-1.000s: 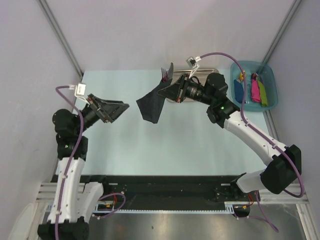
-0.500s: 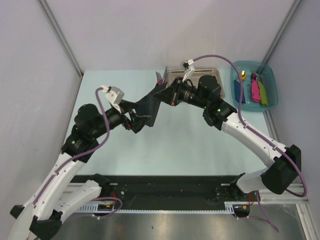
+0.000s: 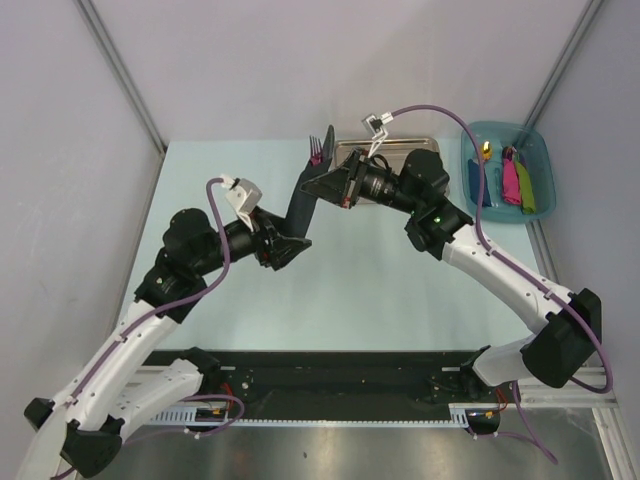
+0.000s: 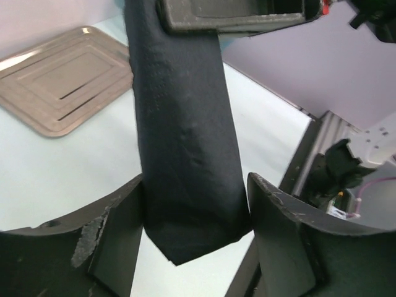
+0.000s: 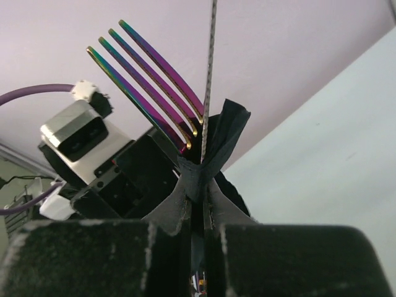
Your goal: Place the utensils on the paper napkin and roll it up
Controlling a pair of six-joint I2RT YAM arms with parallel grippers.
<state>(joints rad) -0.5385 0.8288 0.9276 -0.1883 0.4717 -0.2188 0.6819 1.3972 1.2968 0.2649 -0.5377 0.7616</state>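
Note:
The black paper napkin [image 3: 300,207] is wrapped into a loose roll around the utensils and hangs above the table. The fork [image 3: 316,150] shows iridescent purple tines out of the roll's top [image 5: 148,80], with a thin knife edge [image 5: 210,68] beside them. My right gripper [image 3: 326,186] is shut on the upper part of the napkin roll [image 5: 223,136]. My left gripper [image 3: 286,246] is open, its fingers [image 4: 117,229] on either side of the roll's lower end [image 4: 185,154], close against it.
A shiny steel tray [image 3: 425,146] lies at the back of the table behind the right arm; it also shows in the left wrist view [image 4: 62,80]. A teal bin [image 3: 535,150] with blue, pink and green items stands at the back right.
My left arm has swung in from the left and brought its open fingers around the roll's lower end. My right gripper has shifted the roll slightly left and more upright.

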